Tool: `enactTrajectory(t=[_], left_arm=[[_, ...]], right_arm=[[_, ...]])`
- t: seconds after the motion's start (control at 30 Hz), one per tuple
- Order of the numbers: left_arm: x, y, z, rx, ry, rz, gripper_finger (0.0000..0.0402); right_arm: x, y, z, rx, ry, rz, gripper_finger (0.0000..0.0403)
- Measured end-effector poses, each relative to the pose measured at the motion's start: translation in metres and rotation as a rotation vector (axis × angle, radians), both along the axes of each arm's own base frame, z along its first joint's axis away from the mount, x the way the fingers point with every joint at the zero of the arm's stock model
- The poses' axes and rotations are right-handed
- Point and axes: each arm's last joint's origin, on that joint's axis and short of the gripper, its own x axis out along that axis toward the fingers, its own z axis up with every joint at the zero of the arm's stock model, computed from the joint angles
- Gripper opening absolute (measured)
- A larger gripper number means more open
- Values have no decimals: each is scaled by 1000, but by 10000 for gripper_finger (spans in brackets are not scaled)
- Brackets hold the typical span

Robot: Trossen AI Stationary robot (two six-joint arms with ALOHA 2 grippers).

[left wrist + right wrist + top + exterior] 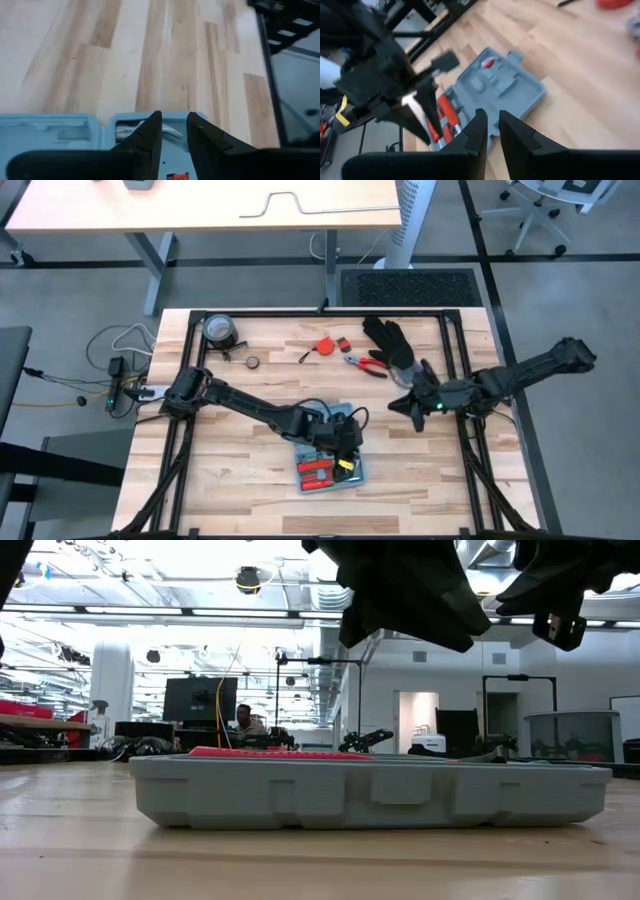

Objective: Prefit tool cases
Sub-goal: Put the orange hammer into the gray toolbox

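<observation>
- Flat rectangular light-blue plastic tool case (330, 465) lying open on wooden slatted table (260, 480), front centre, grey-blue moulded slots facing up; some slots already filled with red-handled tools (316, 471), others bare.
- Left gripper (345, 442) right above front right part of case, arm reaching across from left rear corner; fingers nearly together with only a thin gap in left wrist view (172, 132), nothing visibly clamped; likely positioned to seat or press a piece into a slot.
- Right gripper (415, 408) hovering over table right of case, well apart from it; fingers (477, 131) close together with narrow gap, holding nothing visible; probably waiting or heading for next tool.
- Loose items at rear, not yet fitted: red-handled pliers (367, 366), small red tool (325, 345), black fabric glove (388, 340), roll of tape (220, 331).
- Judgement: fitting partly done, several slots unfilled.
</observation>
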Motion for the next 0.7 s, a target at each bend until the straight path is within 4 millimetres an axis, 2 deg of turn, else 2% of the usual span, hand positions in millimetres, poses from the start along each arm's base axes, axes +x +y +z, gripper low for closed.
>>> enactTrajectory(t=[0.1,0.2,0.3,0.47,0.57,0.7], left_arm=[[-2,-7,-2,12,3,19,82],[-6,-12,-12,-39,-6,34,81],[-17,-13,-25,-68,20,71,75],[-44,-8,-30,-133,-9,157,67],[-60,-6,-44,-162,34,195,66],[-71,-13,-57,-207,68,178,65]], right_arm=[[15,12,-8,6,14,33,46],[32,28,-19,5,20,77,11],[48,43,-34,46,43,107,8],[68,64,-59,116,70,189,4],[79,73,-66,145,81,236,3],[95,82,-75,159,134,302,2]])
